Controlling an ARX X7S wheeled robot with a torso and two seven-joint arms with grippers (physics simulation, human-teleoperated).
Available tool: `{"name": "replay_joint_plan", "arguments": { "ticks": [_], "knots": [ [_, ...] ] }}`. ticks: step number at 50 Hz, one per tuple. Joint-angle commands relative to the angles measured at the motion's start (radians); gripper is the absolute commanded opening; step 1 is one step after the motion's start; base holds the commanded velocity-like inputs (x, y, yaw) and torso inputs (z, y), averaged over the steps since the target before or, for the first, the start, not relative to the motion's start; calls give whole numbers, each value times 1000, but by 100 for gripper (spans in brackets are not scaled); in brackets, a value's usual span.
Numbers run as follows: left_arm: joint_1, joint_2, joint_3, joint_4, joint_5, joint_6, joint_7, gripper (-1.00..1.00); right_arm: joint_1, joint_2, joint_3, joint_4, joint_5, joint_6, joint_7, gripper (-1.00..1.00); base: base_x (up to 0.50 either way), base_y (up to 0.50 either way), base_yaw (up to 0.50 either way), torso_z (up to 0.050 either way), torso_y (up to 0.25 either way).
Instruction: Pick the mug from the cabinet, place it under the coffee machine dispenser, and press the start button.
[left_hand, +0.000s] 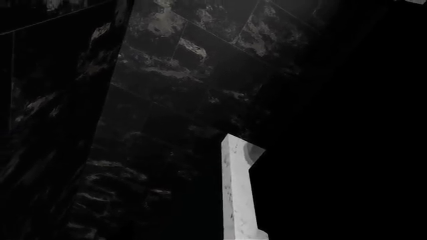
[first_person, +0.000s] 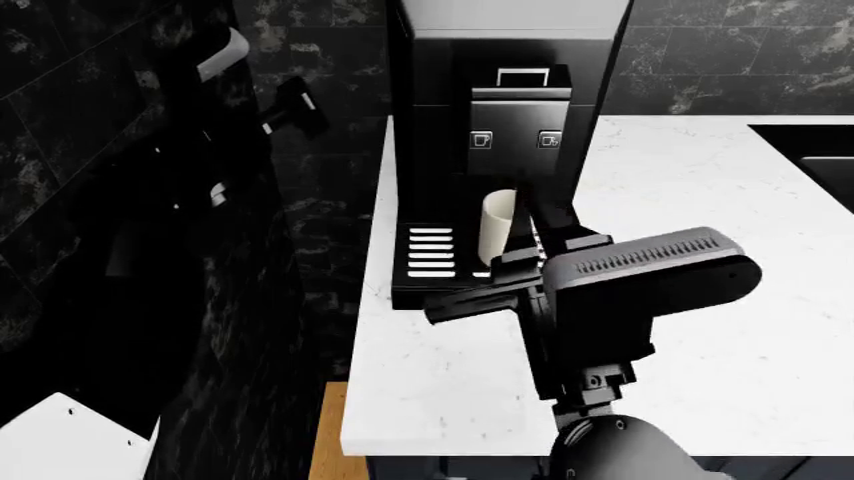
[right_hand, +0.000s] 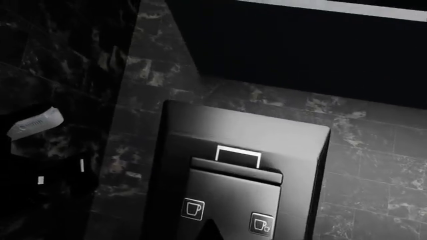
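The cream-white mug (first_person: 498, 222) stands upright on the slotted drip tray (first_person: 430, 250) of the tall black coffee machine (first_person: 441, 120), below the dark grey dispenser (first_person: 521, 118). My right gripper (first_person: 538, 205) reaches up just right of the mug, apart from it. Only one dark tip shows in the right wrist view, where the right gripper (right_hand: 213, 227) looks shut, just below the dispenser (right_hand: 233, 195) and its two cup-icon buttons (right_hand: 193, 209) (right_hand: 261, 223). My left gripper (first_person: 296, 108) hangs against the dark wall left of the machine, its jaws unclear. A dark cabinet front can be made out below the countertop edge.
The machine sits at the left end of a white marble countertop (first_person: 694, 180). A dark sink recess (first_person: 814, 150) lies at the far right. Black marbled wall tiles (left_hand: 200, 60) fill the left wrist view, with a white slab edge (left_hand: 237, 190).
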Motion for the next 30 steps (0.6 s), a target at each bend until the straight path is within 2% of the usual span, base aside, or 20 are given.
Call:
{"name": "replay_joint_plan", "arguments": {
  "ticks": [1,30],
  "knots": [
    [1,2,2,0,1,4,-3,100,84,-13,3,24,36,33,-45,-100,0,0,0,0,0],
    [2,5,8,0,0,5,-5,100,160,-63,-20,196,46,8,-79,-100,0,0,0,0,0]
  ]
}}
